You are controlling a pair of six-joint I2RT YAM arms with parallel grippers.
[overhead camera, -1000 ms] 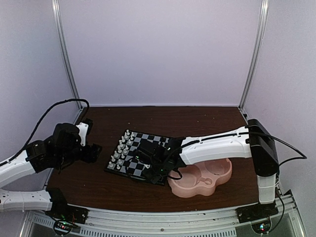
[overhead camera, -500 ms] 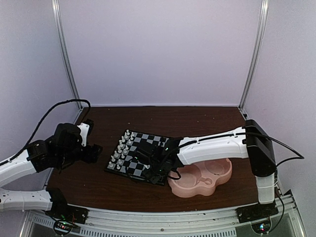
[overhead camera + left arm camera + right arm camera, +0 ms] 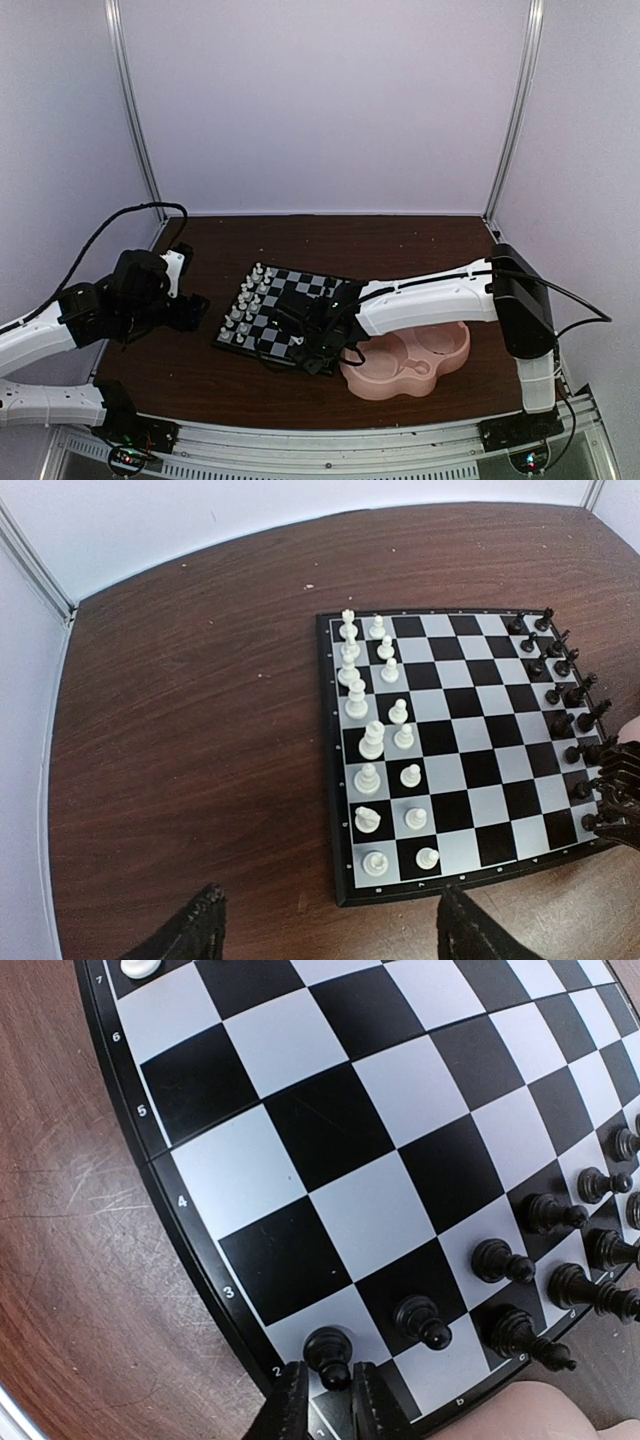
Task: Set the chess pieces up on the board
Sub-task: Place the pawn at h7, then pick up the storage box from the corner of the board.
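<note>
My right gripper [image 3: 327,1380] straddles one black pawn [image 3: 327,1348] at the board's [image 3: 330,1140] corner; gripping or not, I cannot tell. My left gripper [image 3: 332,925] hangs spread wide, holding nothing, short of the board. Its camera counts sixteen white chessmen [image 3: 372,742] in two files; only the overhead shows the whole pink dish [image 3: 395,385] beside the board.

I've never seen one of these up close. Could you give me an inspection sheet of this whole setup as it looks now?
Surface: brown wooden table, faintly scratched.
Job's things: board lies flat; white pieces stand in two rows at one side, black pieces line the opposite side.
Clutter: pink dish beside the board.
Grippers: left gripper open, holding nothing; right gripper straddles a black pawn on an edge square, grip unclear.
Cables: black cable loops over the left arm; another runs along the right arm.
Surroundings: pale walls, metal posts.
</note>
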